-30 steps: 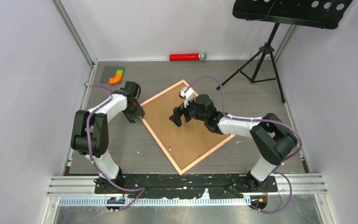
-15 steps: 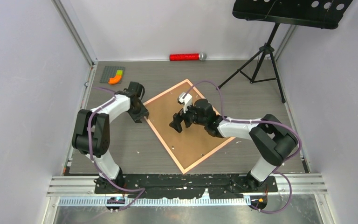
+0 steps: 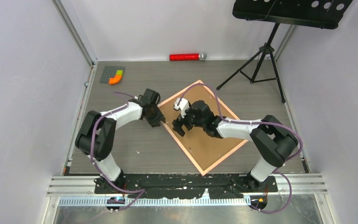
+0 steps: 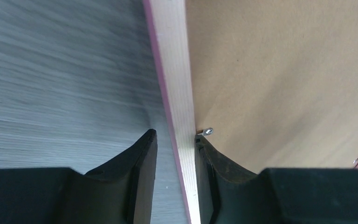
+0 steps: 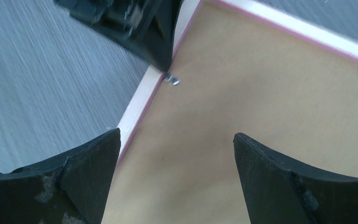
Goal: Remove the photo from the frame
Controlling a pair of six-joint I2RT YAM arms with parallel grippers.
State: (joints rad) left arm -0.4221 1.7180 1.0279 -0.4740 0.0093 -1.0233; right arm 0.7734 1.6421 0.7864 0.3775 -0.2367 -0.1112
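Note:
The pink frame (image 3: pixel 185 148) lies face down on the table, turned like a diamond, with its pale rim up. The plain brown backing board (image 3: pixel 212 142) fills it. The photo is hidden beneath the board. My left gripper (image 3: pixel 160 121) straddles the frame's left rim (image 4: pixel 175 70). Its right finger touches the rim's inner side by a small metal tab (image 4: pixel 208 131), and its left finger stands apart over the table. My right gripper (image 3: pixel 181 127) is open and empty just above the board (image 5: pixel 261 93), near that same rim (image 5: pixel 135 109).
A red cylinder (image 3: pixel 185 57) lies at the back wall. A grey baseplate with an orange and green piece (image 3: pixel 113 74) sits at the back left. A black music stand's tripod (image 3: pixel 261 60) stands at the back right. Walls close in on both sides.
The frame has slid to the right and turned a little. My left gripper has moved right with its rim. My right gripper stays over the board, nearer the left rim.

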